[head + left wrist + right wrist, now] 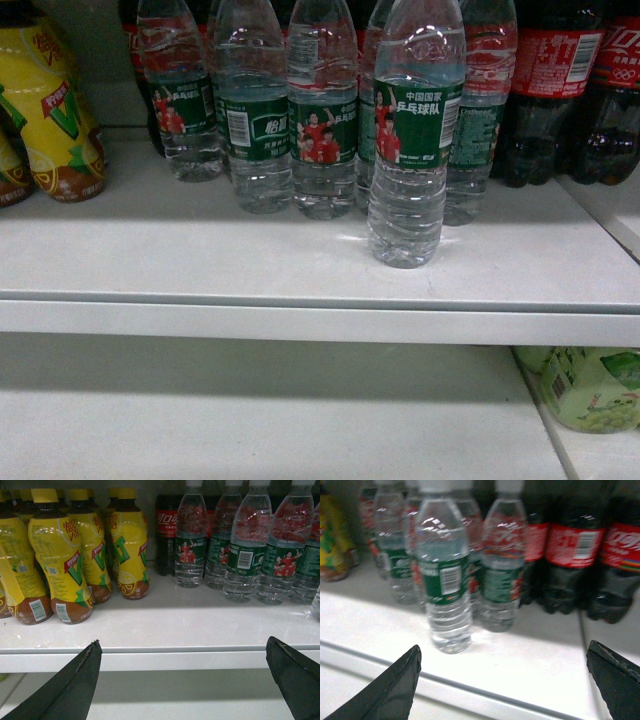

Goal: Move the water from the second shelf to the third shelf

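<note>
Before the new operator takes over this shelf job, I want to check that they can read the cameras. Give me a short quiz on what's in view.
1. True or false: one water bottle stands nearer the shelf edge than the rest of the water row.
2. What stands right of the water row in the head view? A) yellow tea bottles B) cola bottles C) nothing
3. How do the jaws of the right gripper stand, and do they hold anything?

Key
1. True.
2. B; the yellow tea bottles are at the left.
3. Spread wide, holding nothing; the left gripper is the same.
</note>
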Controlling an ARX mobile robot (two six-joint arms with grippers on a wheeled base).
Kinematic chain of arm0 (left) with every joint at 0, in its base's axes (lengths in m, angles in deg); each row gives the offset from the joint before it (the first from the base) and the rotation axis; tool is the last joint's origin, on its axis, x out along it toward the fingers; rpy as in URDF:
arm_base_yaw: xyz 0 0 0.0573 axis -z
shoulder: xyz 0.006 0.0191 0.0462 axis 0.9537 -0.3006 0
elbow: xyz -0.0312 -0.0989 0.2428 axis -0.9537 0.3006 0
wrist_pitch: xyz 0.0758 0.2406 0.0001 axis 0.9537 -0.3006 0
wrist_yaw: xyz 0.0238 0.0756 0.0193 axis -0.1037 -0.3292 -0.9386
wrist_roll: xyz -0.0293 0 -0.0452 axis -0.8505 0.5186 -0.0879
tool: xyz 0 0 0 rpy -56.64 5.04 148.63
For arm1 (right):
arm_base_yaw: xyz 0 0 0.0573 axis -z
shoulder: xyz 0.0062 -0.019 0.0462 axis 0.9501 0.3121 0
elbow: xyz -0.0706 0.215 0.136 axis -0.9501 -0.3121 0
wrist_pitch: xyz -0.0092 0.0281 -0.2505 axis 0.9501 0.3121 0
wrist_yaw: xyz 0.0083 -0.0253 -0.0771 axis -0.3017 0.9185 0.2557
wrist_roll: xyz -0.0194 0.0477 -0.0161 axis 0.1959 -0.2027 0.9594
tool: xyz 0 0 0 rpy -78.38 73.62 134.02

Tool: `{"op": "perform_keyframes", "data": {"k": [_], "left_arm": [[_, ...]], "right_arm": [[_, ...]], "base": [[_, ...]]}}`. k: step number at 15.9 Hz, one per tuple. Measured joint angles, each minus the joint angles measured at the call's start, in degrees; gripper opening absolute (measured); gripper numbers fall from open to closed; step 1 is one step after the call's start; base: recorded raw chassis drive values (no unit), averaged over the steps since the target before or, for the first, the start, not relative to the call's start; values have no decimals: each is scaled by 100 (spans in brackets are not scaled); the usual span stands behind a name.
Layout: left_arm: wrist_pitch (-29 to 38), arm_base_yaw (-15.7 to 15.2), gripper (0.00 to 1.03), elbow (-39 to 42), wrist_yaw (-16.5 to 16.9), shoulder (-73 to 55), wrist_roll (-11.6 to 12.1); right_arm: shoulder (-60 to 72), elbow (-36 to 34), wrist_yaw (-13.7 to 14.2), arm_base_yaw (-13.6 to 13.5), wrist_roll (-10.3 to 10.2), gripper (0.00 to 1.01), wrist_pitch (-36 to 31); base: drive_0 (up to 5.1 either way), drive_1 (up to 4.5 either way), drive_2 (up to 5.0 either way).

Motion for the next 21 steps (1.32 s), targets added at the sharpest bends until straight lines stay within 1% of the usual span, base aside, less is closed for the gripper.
{"op": "perform_keyframes", "data": {"k": [1,3,5,6,8,10,11,14,16,19,21], "left_arm": [[0,0,98,0,0,0,0],[-2,0,98,0,0,0,0],[0,0,98,0,0,0,0],[0,0,98,0,0,0,0],[-2,0,98,0,0,0,0],[-2,0,98,0,0,0,0],[0,0,98,0,0,0,0],[0,0,98,0,0,0,0],[0,0,98,0,0,0,0],[0,0,98,0,0,0,0],[0,0,98,0,0,0,0]], "right_arm": [[566,24,72,-409,2,98,-343],[1589,280,234,-979,0,98,-704],[2208,619,315,-1370,-9,98,-767],[2354,793,315,-1523,-42,98,-734],[2479,1084,313,-1683,-111,98,-651],[2780,1471,352,-1731,-291,98,-470],[2933,1626,439,-1759,-350,98,-378],[3462,2319,813,-1755,-525,98,-122],[3652,2583,1027,-1716,-621,98,-11],[3954,2964,1351,-1639,-664,98,114],[4151,3215,1458,-1600,-671,98,153]], "base": [[0,0,0],[0,0,0],[0,0,0],[0,0,0],[0,0,0],[0,0,0],[0,0,0],[0,0,0],[0,0,0],[0,0,0],[0,0,0]]}}
